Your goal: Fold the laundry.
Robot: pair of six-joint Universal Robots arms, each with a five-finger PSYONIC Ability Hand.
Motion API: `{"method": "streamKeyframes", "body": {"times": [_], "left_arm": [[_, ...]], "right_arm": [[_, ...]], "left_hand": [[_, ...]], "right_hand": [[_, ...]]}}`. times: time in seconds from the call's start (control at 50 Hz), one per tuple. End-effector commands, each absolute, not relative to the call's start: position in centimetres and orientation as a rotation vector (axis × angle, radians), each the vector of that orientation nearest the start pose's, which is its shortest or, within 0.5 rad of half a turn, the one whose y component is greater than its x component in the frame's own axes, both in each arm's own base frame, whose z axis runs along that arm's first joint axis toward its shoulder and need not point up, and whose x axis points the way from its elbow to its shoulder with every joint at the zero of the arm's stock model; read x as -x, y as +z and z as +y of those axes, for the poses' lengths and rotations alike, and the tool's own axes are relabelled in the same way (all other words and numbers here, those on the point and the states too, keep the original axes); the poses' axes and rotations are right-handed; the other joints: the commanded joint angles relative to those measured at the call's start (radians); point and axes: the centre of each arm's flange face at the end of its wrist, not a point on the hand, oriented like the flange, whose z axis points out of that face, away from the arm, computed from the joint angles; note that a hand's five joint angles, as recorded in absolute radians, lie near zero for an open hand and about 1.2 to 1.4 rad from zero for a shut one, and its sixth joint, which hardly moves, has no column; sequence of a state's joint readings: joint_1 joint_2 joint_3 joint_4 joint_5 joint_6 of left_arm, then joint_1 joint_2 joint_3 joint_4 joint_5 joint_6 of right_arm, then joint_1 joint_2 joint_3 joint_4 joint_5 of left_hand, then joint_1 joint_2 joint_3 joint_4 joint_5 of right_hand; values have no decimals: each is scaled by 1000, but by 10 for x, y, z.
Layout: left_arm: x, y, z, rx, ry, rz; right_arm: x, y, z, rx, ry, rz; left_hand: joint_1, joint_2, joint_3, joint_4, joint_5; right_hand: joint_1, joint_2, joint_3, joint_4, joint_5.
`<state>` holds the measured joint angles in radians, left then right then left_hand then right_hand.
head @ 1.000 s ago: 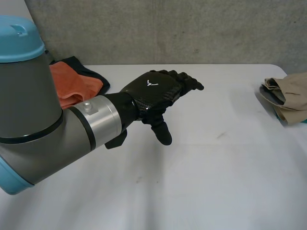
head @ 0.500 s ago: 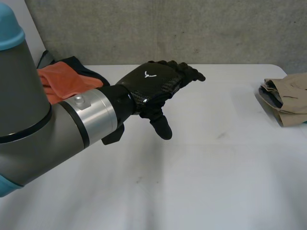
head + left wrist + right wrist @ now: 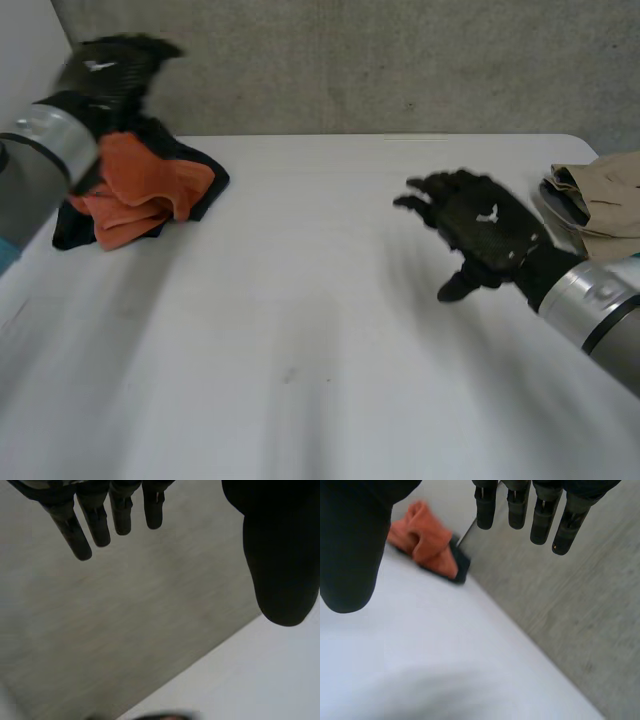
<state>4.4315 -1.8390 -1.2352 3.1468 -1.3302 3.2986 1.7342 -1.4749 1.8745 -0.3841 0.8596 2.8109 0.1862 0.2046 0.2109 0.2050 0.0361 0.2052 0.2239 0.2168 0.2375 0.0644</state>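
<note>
Two crumpled heaps lie on the white tabletop, orange-and-black cloth near the left hand, beige cloth by the right hand, both hands spread wide.

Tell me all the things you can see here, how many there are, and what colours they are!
crumpled orange cloth: one, orange, far left corner of the table, lying on the black cloth
black cloth: one, black, under and around the orange one
folded beige cloth: one pile, beige, right edge of the table
white table: one, white, under everything
grey wall: one, grey, behind the table
left hand: one, black, raised above the orange cloth, fingers straight, holding nothing
right hand: one, black, above the table near the beige cloth, fingers straight, holding nothing
</note>
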Motion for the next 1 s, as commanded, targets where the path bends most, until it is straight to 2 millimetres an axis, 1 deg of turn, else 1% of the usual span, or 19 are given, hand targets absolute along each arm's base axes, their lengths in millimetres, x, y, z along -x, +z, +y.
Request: {"method": "streamKeyframes", "body": {"times": [0.02, 0.16, 0.3, 0.36, 0.38, 0.4, 0.42, 0.52, 0.56, 0.62, 0.7, 0.72, 0.78, 0.8, 0.86, 0.88, 0.92, 0.94, 1.0], "left_arm": [[151, 216, -461, -695, -2187, 2052], [132, 158, -513, -783, -2107, 1902], [131, 129, -534, -779, -2139, 1848], [131, 119, -543, -773, -2155, 1818], [131, 117, -544, -770, -2158, 1812], [134, 114, -547, -762, -2165, 1798], [136, 114, -547, -755, -2166, 1792], [167, 125, -534, -717, -2170, 1769], [188, 150, -514, -728, -2200, 1778], [206, 168, -486, -767, -2225, 1807], [250, 204, -422, -822, -2339, 1881], [273, 214, -388, -862, -2401, 1942], [298, 224, -340, -909, -2475, 2058], [311, 224, -310, -945, -2495, 2151], [325, 216, -272, -1007, -2493, 2286], [334, 205, -251, -1062, -2460, 2365], [342, 193, -233, -1132, -2408, 2418], [350, 182, -218, -1211, -2353, 2450], [359, 174, -197, -1326, -2285, 2475]], "right_arm": [[-237, 188, -249, 1361, -1862, 1868], [-232, 173, -248, 1362, -1822, 1954], [-229, 166, -247, 1353, -1792, 1981], [-229, 165, -247, 1353, -1788, 1984], [-229, 165, -247, 1353, -1788, 1984], [-229, 165, -247, 1352, -1790, 1984], [-229, 165, -247, 1352, -1788, 1985], [-229, 163, -248, 1352, -1783, 1990], [-229, 163, -248, 1352, -1785, 1989], [-229, 165, -251, 1348, -1798, 1990], [-227, 170, -258, 1329, -1846, 2025], [-226, 171, -261, 1321, -1861, 2037], [-222, 176, -267, 1284, -1906, 2089], [-221, 177, -268, 1274, -1912, 2104], [-220, 181, -273, 1242, -1944, 2128], [-219, 182, -273, 1236, -1945, 2133], [-219, 184, -275, 1229, -1956, 2137], [-219, 184, -275, 1229, -1958, 2136], [-220, 184, -275, 1230, -1959, 2133]], "left_hand": [[13, -6, -12, -6, -12], [45, 26, 20, 26, 20], [150, 132, 126, 131, 126], [487, 468, 462, 468, 462], [671, 653, 647, 653, 647], [1068, 1050, 1044, 1050, 1044], [1209, 1190, 1184, 1190, 1184], [1210, 1192, 1185, 1191, 1186], [1210, 1192, 1185, 1191, 1186], [1210, 1192, 1185, 1191, 1186], [1210, 1192, 1185, 1191, 1186], [1210, 1192, 1185, 1191, 1186], [1210, 1192, 1185, 1191, 1186], [1210, 1192, 1185, 1191, 1186], [1210, 1192, 1185, 1191, 1186], [955, 936, 930, 936, 930], [201, 183, 177, 183, 177], [3, -16, -22, -16, -22], [-12, -30, -36, -30, -36]], "right_hand": [[-31, -49, -42, -63, -64], [-31, -49, -42, -63, -64], [-31, -49, -42, -63, -64], [-31, -49, -42, -63, -64], [-31, -49, -42, -63, -64], [-31, -49, -42, -63, -64], [-31, -49, -42, -63, -64], [-31, -49, -42, -63, -64], [-31, -49, -42, -63, -64], [-31, -49, -42, -63, -64], [-31, -49, -42, -63, -64], [-31, -49, -42, -63, -64], [-31, -49, -42, -63, -64], [-31, -49, -42, -63, -64], [-31, -49, -42, -63, -64], [-31, -49, -42, -63, -64], [-31, -49, -42, -63, -64], [-31, -49, -42, -63, -64], [-31, -49, -42, -63, -64]]}}
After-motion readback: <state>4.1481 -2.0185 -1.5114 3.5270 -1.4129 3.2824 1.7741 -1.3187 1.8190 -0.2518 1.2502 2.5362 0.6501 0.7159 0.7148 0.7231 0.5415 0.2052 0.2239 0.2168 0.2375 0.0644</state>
